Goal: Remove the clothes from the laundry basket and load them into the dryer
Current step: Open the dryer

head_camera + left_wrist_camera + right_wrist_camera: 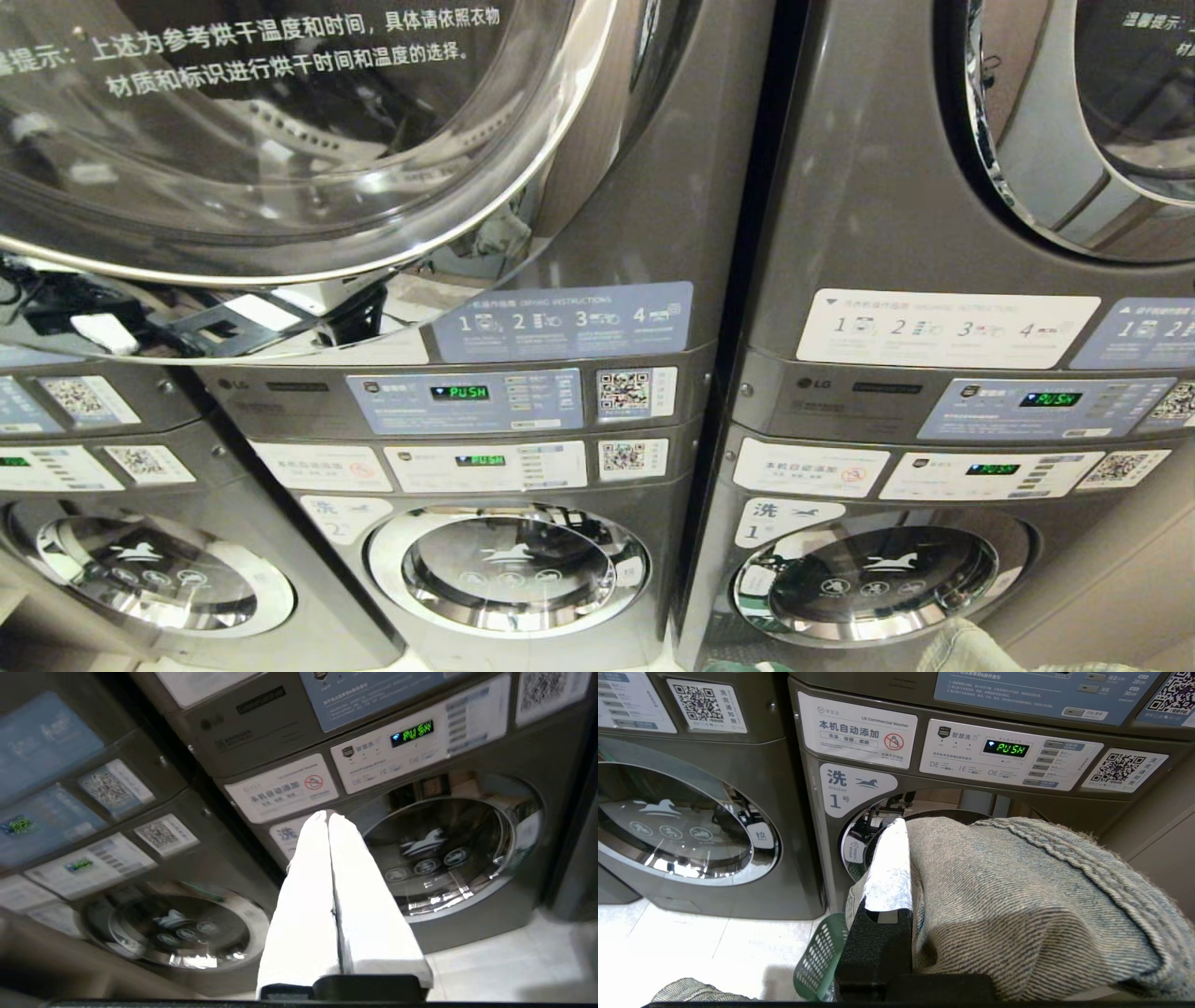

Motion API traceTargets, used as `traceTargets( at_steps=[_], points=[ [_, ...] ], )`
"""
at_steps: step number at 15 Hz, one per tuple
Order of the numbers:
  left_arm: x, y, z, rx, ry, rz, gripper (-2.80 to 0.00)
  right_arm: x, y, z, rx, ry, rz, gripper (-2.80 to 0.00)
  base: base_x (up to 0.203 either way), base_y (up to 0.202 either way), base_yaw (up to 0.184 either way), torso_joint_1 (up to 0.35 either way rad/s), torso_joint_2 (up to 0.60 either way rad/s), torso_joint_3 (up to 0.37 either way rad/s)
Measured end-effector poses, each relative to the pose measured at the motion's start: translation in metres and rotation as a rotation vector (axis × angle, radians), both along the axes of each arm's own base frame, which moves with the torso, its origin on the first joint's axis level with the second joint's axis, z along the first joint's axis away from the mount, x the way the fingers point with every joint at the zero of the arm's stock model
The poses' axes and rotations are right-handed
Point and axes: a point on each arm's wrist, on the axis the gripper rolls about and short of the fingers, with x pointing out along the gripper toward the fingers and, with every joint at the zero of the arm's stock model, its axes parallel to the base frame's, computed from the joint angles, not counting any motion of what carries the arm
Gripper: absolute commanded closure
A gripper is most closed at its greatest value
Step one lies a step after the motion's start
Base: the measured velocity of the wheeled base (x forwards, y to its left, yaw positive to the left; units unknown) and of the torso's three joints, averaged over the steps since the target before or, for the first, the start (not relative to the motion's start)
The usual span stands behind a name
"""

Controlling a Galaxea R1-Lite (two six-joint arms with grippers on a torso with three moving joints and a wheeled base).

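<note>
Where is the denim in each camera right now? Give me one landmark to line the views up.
Head view: denim at the bottom edge, right of centre, below the "1" label.
Left wrist view: not in it.
Right wrist view: denim fills the lower right, just under the "1" label.
Shared landmark: that "1" label, seen in the head and right wrist views only.

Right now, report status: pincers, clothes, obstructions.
Left pincer shut, empty, facing the lower washer door. Right pincer shut on denim garment. Green laundry basket below. Upper dryer door open.
</note>
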Motion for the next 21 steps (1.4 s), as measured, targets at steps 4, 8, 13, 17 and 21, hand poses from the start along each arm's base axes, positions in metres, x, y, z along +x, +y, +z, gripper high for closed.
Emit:
traceTargets(
  at_steps=[4, 8, 13, 17, 21],
  points=[
    [-0.0001, 0.0002, -0.0002, 0.040, 0.001, 0.011, 0.00, -0.0001, 0.0000, 0.0001, 0.000, -0.001, 0.000, 0.00, 0.000, 0.000, 0.000, 0.000, 0.00, 0.000],
    [-0.0002, 0.0002, 0.0018, -0.168, -0.021, 0.004, 0.00, 0.0000, 0.0000, 0.0001, 0.000, 0.000, 0.000, 0.00, 0.000, 0.000, 0.000, 0.000, 0.00, 0.000],
    [-0.0001, 0.0002, 0.0001, -0.403, -0.007, -0.003, 0.00, 0.0000, 0.0000, 0.0002, 0.000, -0.001, 0.000, 0.00, 0.000, 0.000, 0.000, 0.000, 0.00, 0.000],
    [0.0000, -0.0002, -0.0041, -0.338, 0.037, -0.015, 0.00, 0.0000, 0.0000, 0.0001, 0.000, -0.001, 0.000, 0.00, 0.000, 0.000, 0.000, 0.000, 0.00, 0.000],
    [0.0000, -0.0010, -0.0043, -0.304, 0.045, -0.049, 0.00, 0.0000, 0.0000, 0.0001, 0.000, -0.001, 0.002, 0.00, 0.002, 0.050, -0.003, -0.002, 0.00, -0.001]
  ],
)
